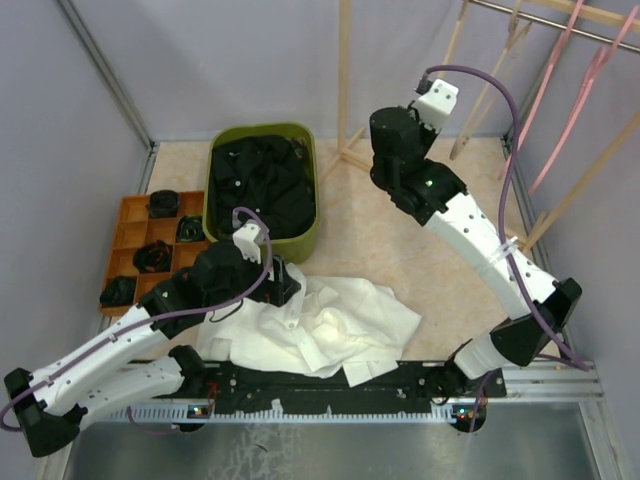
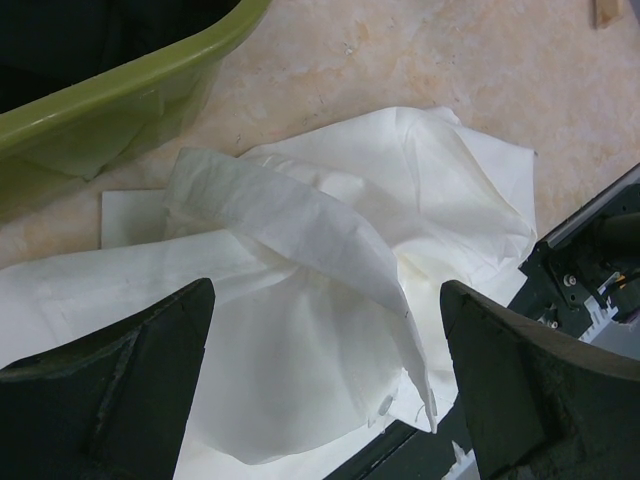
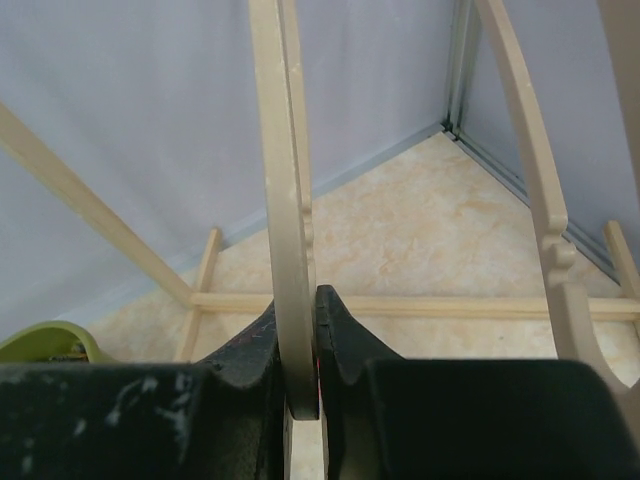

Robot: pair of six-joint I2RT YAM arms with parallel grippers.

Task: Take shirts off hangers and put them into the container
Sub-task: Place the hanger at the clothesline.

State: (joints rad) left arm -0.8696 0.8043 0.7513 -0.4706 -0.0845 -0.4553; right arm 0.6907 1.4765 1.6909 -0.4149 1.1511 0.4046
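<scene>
One white shirt [image 1: 335,330] lies off its hanger, crumpled on the bench [image 1: 400,240] at the near edge, between the two arm bases. The heap spreads wider left to right than front to back. In the left wrist view a raised fold runs slantwise across it, upper left to lower right.

Left pincer [image 2: 325,300] hangs directly over the left part of the heap, jaws at full spread, nothing held. The fold passes between the two fingers [image 2: 120,370] at a slant, not square to the gap.

Container [image 1: 312,215] stands just beyond the shirt and a little to its left, near corner close to the cloth. Black shirt [image 1: 260,185] already lies inside.

Judgement: the left arm is plainly the nearer one, and the carry is short, away from the bases and slightly left.

Right pincer [image 3: 303,350] is well apart, far right by the rack [image 1: 343,90], clamped on a beige hanger [image 3: 285,200] that stands upright between its jaws. No cloth shows on that hanger.

Orange tray [image 1: 135,218] sits just left of the container
</scene>
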